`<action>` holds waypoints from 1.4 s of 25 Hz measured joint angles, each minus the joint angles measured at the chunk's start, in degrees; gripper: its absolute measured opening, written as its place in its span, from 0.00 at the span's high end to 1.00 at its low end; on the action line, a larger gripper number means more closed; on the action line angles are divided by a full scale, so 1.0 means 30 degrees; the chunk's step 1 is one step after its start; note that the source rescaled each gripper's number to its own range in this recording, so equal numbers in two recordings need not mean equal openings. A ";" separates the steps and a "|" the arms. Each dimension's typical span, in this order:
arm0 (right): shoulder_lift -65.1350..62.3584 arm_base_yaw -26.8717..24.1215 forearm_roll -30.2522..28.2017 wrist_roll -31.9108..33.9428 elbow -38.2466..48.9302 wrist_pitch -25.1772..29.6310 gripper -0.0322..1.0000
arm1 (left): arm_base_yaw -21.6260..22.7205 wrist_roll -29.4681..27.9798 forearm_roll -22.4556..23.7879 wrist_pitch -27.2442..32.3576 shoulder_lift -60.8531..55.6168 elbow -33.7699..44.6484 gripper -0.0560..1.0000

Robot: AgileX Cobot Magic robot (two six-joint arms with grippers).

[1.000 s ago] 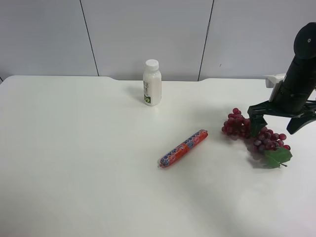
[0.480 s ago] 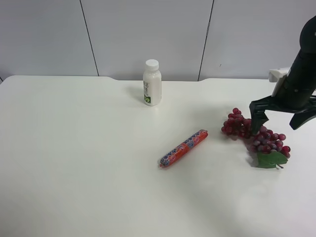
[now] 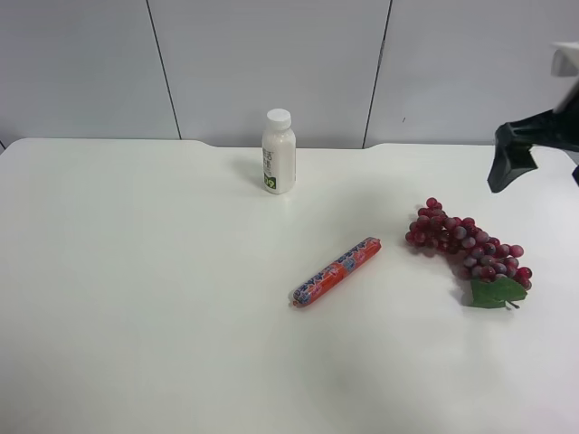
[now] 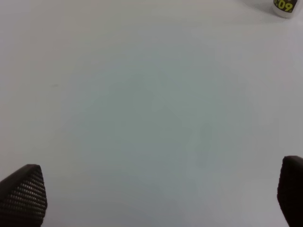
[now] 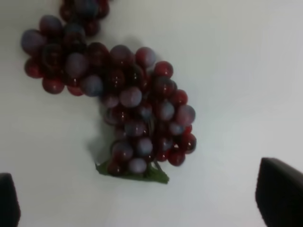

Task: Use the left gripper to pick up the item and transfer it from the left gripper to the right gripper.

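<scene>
on the white bottle [image 4: 285,6] beside my left end effector i read yellow-green digits "09"; print on the sausage-shaped pack [image 3: 336,271] is too small to read.

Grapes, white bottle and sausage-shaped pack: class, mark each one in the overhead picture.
bunch of grapes [image 3: 466,246], exterior high view, middle of the cluster.
white bottle [image 3: 279,155], exterior high view, its body.
red-blue sausage-shaped pack [image 3: 336,271], exterior high view, its midsection.
</scene>
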 joint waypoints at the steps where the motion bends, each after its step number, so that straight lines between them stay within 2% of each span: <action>1: -0.0659 0.0000 0.0000 0.0000 0.0000 0.0320 0.00 | 0.0000 0.0000 0.0000 0.0000 0.0000 0.0000 0.00; 13: -0.6630 0.0000 0.0000 -0.0046 0.0000 0.3534 0.00 | 0.0000 0.0000 0.0000 0.0000 0.0000 0.0000 0.00; 25: -1.1585 0.0000 0.0000 -0.0046 0.0082 0.3827 0.00 | 0.0000 0.0000 0.0000 0.0000 0.0000 0.0000 0.00; 30: -1.4108 0.0000 0.0299 -0.0007 0.2031 0.3827 0.00 | 0.0000 0.0000 0.0000 0.0000 0.0000 0.0000 0.00; 35: -1.6978 0.0000 0.0299 -0.0007 0.5166 0.3869 0.00 | 0.0000 0.0000 0.0000 0.0000 0.0000 0.0000 0.00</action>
